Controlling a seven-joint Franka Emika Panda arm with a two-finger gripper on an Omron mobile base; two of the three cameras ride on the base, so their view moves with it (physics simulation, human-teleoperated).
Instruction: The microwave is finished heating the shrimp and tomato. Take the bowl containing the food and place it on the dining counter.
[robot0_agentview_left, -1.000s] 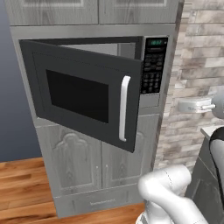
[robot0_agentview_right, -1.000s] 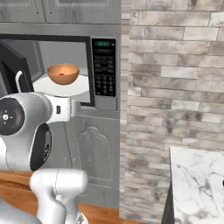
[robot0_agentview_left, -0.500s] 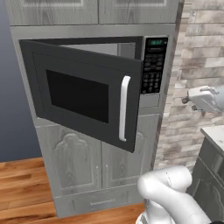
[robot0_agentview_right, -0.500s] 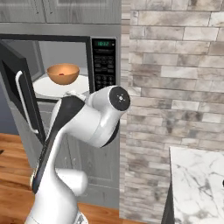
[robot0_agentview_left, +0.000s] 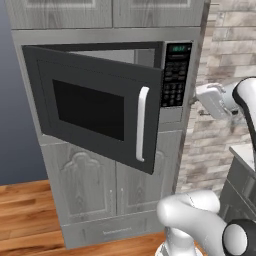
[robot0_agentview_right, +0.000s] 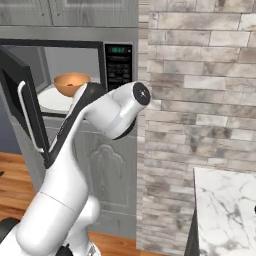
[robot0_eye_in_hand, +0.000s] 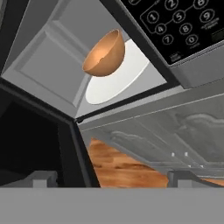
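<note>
The claw stands spread wide, its two dark finger tips far apart at the bottom of the hand view with nothing between them and nothing touching them. It is out in front of the microwave, level with the open cavity, and looks slightly down into it at a slant.

The bowl is the thing to watch: a round orange-tan bowl sitting on the white turntable inside the microwave. In the hand view it lies toward 12 o'clock, well apart from the finger tips. From the right base view the bowl shows at about 10 o'clock, just past the arm's dark elbow, with a small dark-red spot at its rim that may be the tomato; what else is in the bowl I cannot tell.

The microwave door hangs swung out, its dark window facing the left base camera and its pale bar handle at its free edge. The keypad with the green display sits at 1 o'clock in that view.

A corner of white marble counter shows at 4 o'clock in the right base view, beside the brick wall, well away from the bowl.
</note>
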